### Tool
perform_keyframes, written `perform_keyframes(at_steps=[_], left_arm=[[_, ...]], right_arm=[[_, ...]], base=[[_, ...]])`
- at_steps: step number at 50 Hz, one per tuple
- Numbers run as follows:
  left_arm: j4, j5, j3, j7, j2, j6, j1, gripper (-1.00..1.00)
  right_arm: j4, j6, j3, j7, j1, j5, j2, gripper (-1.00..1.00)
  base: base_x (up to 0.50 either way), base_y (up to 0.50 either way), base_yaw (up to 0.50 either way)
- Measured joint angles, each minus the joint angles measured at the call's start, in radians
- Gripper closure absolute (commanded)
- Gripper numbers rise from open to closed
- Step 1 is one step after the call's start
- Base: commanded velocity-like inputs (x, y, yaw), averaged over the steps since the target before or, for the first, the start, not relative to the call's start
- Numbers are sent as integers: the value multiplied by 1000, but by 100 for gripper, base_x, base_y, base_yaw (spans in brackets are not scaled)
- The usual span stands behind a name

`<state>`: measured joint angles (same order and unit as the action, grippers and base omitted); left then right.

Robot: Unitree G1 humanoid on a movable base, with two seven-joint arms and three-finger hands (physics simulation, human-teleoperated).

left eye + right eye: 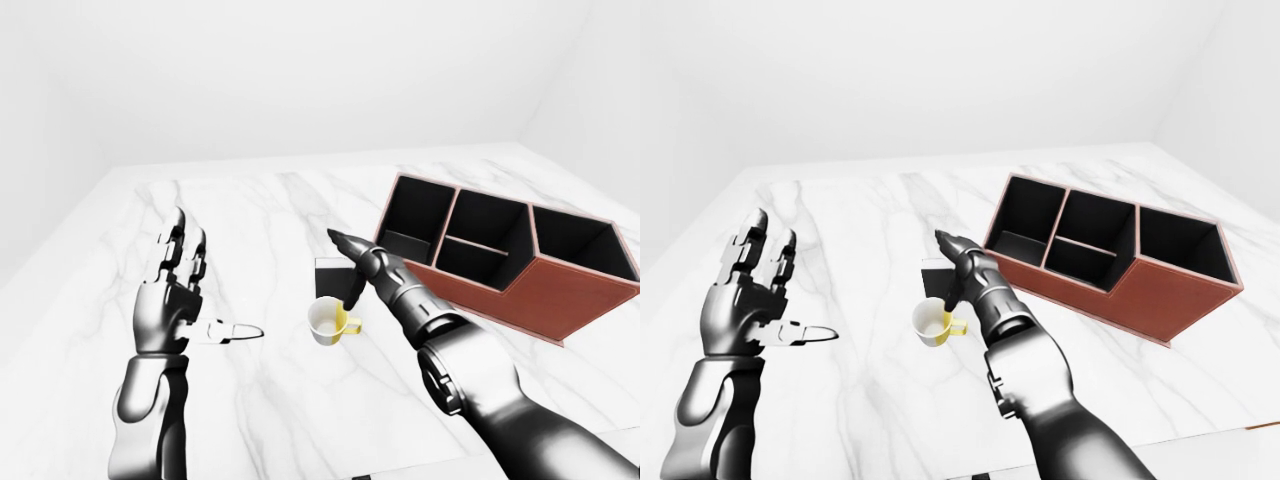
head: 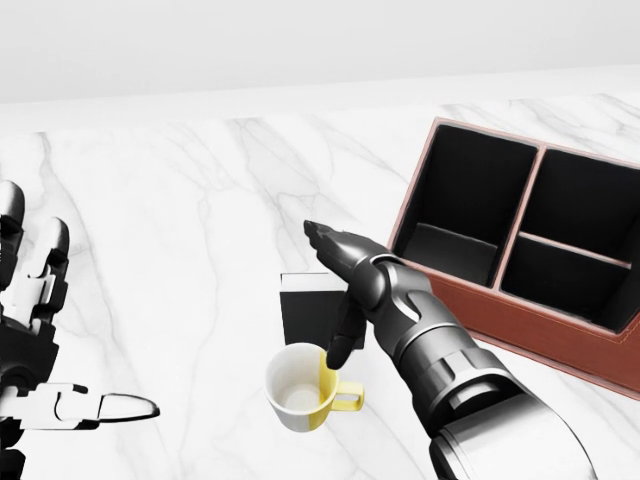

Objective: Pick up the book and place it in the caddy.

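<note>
A thin black book (image 2: 305, 310) stands upright on the white marble table (image 2: 200, 200), just left of the caddy. The caddy (image 2: 480, 302) is a red-brown box with four black compartments, all of them bare, at the right of the head view. My right hand (image 2: 322, 295) hovers open over the book's right edge. Its fingers (image 2: 325, 238) stretch toward the upper left and its thumb points down beside the mug. Far to the left, my left hand (image 2: 70, 330) is raised and open with its thumb out, holding nothing.
A white mug with a yellow inside and handle (image 2: 300, 392) stands upright right below the book, close to my right thumb. The table's edge runs along the top of the head view below a plain white wall (image 1: 300, 80).
</note>
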<state>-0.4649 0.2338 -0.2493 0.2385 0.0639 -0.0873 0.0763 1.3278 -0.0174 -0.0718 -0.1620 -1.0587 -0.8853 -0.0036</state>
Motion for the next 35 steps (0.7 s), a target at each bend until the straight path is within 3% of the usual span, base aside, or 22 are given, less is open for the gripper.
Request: perform_keyframes(at_steps=[22,35], left_arm=[[8,30,-40,10,-2,0,20,-100],[10,36,-47,10,-2,0,25,-100]], right_arm=[[33,-68,28,-26,-23,-74,-11,-100],[40,-70,42,-20,-32,-89,-17,-100]], base=[[0,0,0],[0,0,0]])
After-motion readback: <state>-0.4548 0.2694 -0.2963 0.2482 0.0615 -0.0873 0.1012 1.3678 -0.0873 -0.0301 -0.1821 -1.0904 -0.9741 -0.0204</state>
